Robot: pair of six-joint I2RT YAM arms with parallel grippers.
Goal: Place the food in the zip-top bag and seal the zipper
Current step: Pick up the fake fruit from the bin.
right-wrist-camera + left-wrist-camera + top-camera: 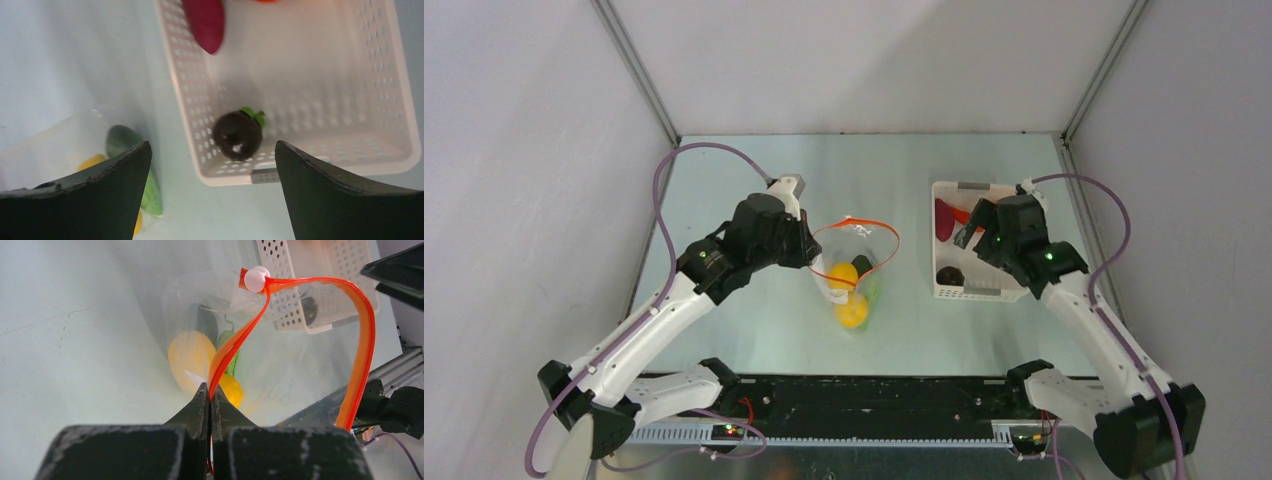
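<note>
While left hand (210, 392) pinches zipper (363, 335), bag (287, 365) holds two lemons (189, 357).

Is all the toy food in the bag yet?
Not yet. Done: two lemons and green pieces lie in the bag. In hand: the left gripper pinches the zipper, holding it open; the right gripper hovers, jaws open, over the basket. Left: dark fruit, red chili, then sealing.

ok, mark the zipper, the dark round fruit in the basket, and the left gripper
zipper (365, 345), left wrist view, on the strip's right-hand run.
dark round fruit (237, 136), right wrist view, middle of its body.
left gripper (210, 392), left wrist view, midway between its shut fingertips.
</note>
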